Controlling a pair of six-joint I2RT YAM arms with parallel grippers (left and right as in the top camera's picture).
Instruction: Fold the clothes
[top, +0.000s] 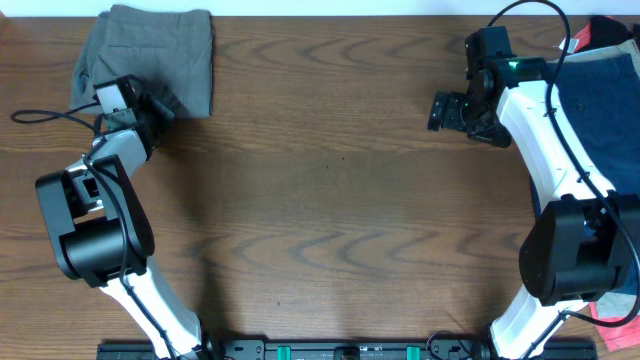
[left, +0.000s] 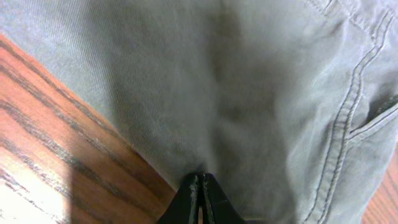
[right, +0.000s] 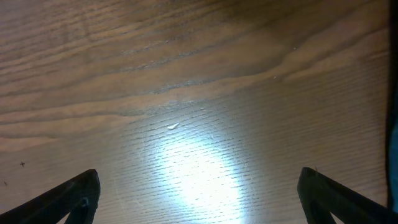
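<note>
The grey-khaki shorts (top: 160, 50) lie folded at the table's far left corner. In the left wrist view their cloth (left: 249, 87) fills most of the frame, with a pocket seam at the right. My left gripper (top: 163, 106) is shut, its tips (left: 201, 182) touching the shorts' near edge where cloth meets wood; I see no cloth between the fingers. The navy blue shorts (top: 605, 100) lie at the far right. My right gripper (top: 440, 110) is open and empty over bare wood (right: 199, 186), left of the navy shorts.
A red piece (top: 603, 28) shows at the far right corner beyond the navy shorts, and another red bit (top: 615, 308) by the right arm's base. A black cable (top: 40, 116) runs left from the left wrist. The table (top: 330, 200) is brown wood.
</note>
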